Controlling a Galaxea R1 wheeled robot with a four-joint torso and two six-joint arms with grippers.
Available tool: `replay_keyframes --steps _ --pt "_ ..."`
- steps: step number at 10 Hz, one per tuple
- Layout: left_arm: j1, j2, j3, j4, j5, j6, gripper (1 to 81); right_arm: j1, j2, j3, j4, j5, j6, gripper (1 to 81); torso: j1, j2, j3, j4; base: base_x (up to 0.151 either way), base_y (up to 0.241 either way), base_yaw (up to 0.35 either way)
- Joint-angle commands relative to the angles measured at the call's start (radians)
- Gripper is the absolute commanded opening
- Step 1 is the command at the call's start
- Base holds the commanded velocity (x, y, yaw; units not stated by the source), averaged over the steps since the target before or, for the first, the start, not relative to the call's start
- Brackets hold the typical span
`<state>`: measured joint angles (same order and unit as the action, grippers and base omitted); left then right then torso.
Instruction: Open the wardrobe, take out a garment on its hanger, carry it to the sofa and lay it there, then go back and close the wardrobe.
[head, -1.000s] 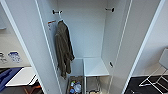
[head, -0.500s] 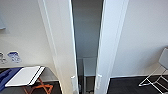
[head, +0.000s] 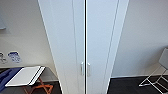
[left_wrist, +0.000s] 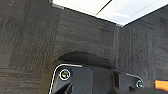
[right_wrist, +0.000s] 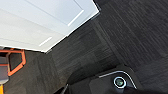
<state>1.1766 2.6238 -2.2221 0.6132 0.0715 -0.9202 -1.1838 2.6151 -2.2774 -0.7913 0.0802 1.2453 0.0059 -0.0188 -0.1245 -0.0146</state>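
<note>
Facing: you stand square to the wardrobe (head: 83, 37), which rises through the middle of the head view.
Doors: both slim doors lie flush, with a thin dark seam between them; the two small vertical handles (head: 85, 69) sit side by side low on the seam.
Step in hand: judged from the shut doors, you are at the final closing; the earlier views show them open, then nearly shut.
Garment and hanger: you cannot place the black T-shirt or its hanger from here.
Surroundings: a folding stand with orange legs (head: 37, 88) and a white top is to the left of the wardrobe; a white wire-framed chair (head: 157, 75) is to the right, both well apart from the doors.
Wrist views: each looks down on dark carpet (left_wrist: 30, 45), with the white wardrobe base (right_wrist: 45, 22) near.
Tool state: you cannot tell whether either gripper is spread or pressed together.
Next move calls for: no pull on the handles, as the doors are already closed.
</note>
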Motion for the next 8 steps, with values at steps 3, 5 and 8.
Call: replay_keyframes --steps 3,5,8 --pt "0.228 0.217 -0.264 0.304 -0.124 0.027 81.1 -0.240 0.337 -0.401 -0.258 -0.046 -0.067 81.1 0.000 0.000 0.000 0.000 0.000 0.000 0.000" --pt "0.282 0.313 -0.391 0.351 -0.124 0.031 81.1 -0.311 0.427 -0.502 -0.347 -0.042 -0.118 81.1 -0.001 0.000 0.000 0.000 0.000 0.000 0.000" --pt "0.306 0.397 -0.490 0.365 -0.121 0.029 81.1 -0.356 0.443 -0.464 -0.358 -0.048 -0.121 81.1 -0.002 -0.001 0.001 0.000 0.000 0.000 0.000"
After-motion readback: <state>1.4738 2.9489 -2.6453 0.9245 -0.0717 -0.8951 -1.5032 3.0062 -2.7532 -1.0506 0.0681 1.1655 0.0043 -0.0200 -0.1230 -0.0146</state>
